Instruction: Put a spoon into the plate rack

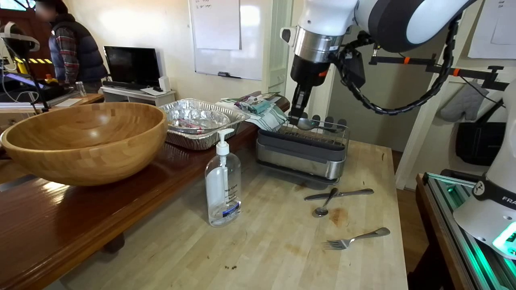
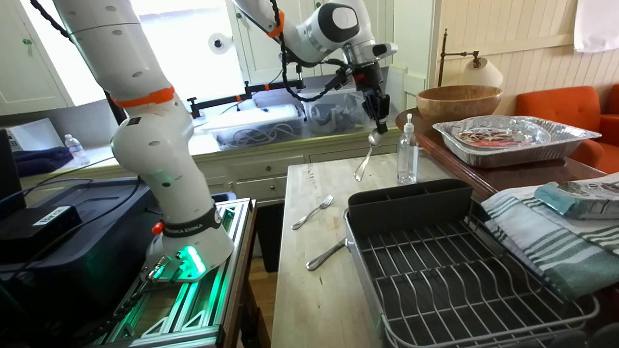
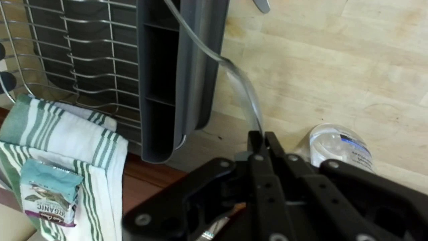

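Silver metal is clasped by the gripper [image 3: 263,137]: the spoon [image 2: 374,139] is pinched at the end of its bowl, handle slanting down, and is held aloft near the plate rack [image 1: 290,159] (its handle, in the wrist view, is seen across the grey cutlery holder [image 3: 187,80]).

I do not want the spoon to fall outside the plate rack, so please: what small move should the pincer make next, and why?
Probably shift the pincer sideways toward the plate rack before lowering. In the wrist view, it holds the spoon by the bowl end, seemingly above the table, beside the grey cutlery holder; only the handle crosses that holder.
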### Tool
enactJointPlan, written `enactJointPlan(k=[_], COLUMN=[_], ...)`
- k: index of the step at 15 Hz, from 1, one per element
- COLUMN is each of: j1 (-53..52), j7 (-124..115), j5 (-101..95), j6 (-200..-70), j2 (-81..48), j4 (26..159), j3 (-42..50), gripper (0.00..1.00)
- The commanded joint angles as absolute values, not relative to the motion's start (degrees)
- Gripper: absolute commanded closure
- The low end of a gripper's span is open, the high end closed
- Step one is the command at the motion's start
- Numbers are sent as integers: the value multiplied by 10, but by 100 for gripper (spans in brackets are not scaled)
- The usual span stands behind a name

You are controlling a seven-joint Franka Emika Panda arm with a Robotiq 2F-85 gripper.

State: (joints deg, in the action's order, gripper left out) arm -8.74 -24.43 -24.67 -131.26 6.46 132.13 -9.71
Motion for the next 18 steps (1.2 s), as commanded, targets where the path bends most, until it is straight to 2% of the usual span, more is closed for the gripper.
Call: enactJointPlan(k=[1,11,18], j1=[-76,-50,-42], j7=[-245,-251,-279], j5=[-263,-255,-265], j6=[-1392,-1556,-1603], j2=[67,100,167], j4=[1344,1427,1503], j3=[-99,-98,-97], gripper=[99,99,99])
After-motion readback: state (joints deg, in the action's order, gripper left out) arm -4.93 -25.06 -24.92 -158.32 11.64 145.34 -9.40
